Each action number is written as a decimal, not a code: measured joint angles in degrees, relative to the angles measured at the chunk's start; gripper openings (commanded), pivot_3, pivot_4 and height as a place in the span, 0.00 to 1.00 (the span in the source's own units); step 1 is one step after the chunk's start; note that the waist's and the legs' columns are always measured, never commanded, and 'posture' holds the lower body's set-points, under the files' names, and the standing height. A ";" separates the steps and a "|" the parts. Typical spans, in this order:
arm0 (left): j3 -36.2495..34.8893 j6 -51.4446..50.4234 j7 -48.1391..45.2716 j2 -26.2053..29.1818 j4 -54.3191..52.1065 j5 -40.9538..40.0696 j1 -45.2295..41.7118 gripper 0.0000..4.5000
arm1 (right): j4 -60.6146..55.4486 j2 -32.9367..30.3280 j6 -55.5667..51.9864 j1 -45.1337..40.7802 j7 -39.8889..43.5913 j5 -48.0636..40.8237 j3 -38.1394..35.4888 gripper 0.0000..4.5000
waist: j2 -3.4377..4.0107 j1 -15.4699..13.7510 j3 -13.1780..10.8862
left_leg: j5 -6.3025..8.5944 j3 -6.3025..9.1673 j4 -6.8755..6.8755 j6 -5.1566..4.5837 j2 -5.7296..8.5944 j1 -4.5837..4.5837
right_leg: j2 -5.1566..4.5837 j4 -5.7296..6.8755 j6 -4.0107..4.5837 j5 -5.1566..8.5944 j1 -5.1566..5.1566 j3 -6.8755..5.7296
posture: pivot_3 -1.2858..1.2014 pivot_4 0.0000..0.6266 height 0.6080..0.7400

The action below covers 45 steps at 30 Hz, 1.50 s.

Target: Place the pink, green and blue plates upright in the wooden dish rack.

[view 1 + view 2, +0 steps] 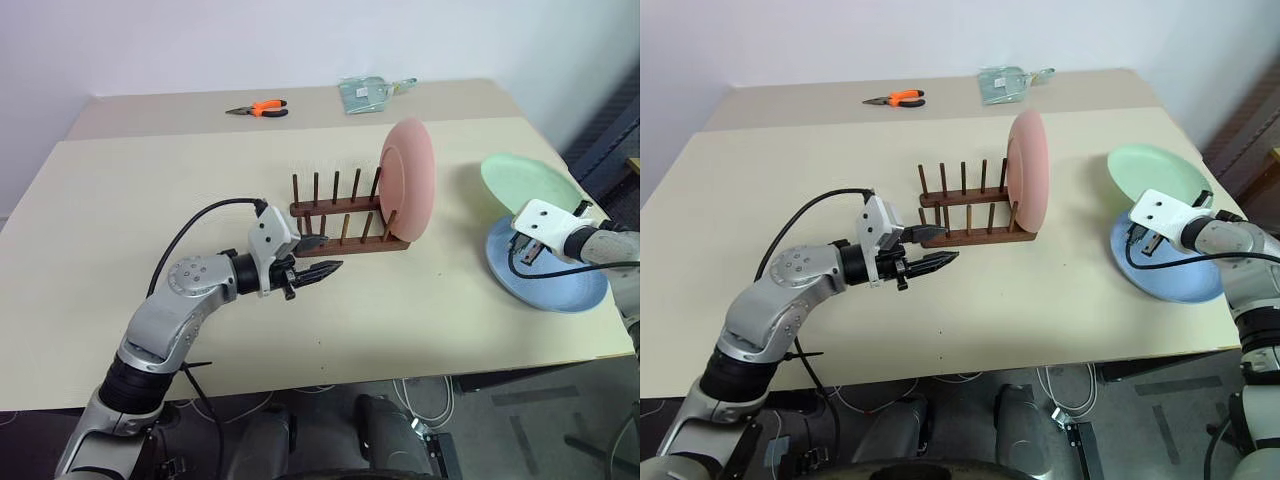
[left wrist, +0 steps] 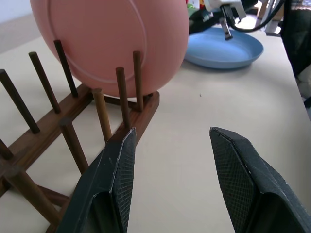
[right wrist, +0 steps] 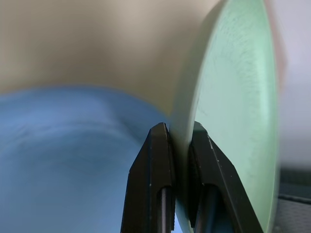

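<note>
**rackwatcher:** Status check, how's the plate job looking from your end?

**me:** Pink plate (image 1: 408,180) is sitting upright in the wooden dish rack (image 1: 345,215), at the rack's right end, leaning between the last pegs. I'm seeing that clearly through the left wrist camera too.

**rackwatcher:** And the other two?

**me:** Both are sitting off to the right of the rack, well apart from it. Blue plate (image 1: 560,285) is lying flat on the table (image 1: 150,230) near the right edge. Green plate (image 1: 525,185) is just behind it, and its near rim is overlapping the blue one.

**rackwatcher:** Is the right arm on anything?

**me:** Yep, I'm watching the right gripper (image 3: 181,145) pinching the rim of the green plate, fingers closed tight with the edge sandwiched between them. The blue plate is showing right underneath.

**rackwatcher:** Left arm?

**me:** Left gripper (image 1: 318,265) is hovering just beside the near-left end of the rack, pointing toward it. Fingers (image 2: 116,179) are standing apart and holding nothing, with bare table showing between them.

**rackwatcher:** Anything else lying around?

**me:** Orange-handled pliers (image 1: 260,108) and a clear plastic bag (image 1: 368,93) are lying at the far side, well away from everything.
</note>
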<state>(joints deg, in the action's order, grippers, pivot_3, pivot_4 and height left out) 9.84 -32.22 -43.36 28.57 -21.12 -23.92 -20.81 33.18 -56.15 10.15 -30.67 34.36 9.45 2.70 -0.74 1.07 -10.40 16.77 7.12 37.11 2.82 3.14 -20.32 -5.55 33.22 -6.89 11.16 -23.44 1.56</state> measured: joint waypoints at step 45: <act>-10.55 5.24 -0.14 4.49 3.54 0.38 8.58 0.55 | -47.96 31.03 -63.25 -7.35 -38.44 -80.30 -11.88 0.67 | 0.00 -0.30 0.04 | 0.03 0.39 -0.07 -0.05 -0.02 -0.15 | 0.04 0.02 0.04 0.00 -0.11 -0.28 | 0.52 0.24 1.00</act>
<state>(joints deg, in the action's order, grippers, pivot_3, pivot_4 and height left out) -0.71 -26.98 -43.50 33.06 -17.57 -23.53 -12.23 -14.79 -25.12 -53.10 -38.02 -4.08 -70.84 -9.18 -0.75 0.77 -10.36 16.80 7.51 37.03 2.77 3.12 -20.46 -5.52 33.24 -6.86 11.16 -23.55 1.29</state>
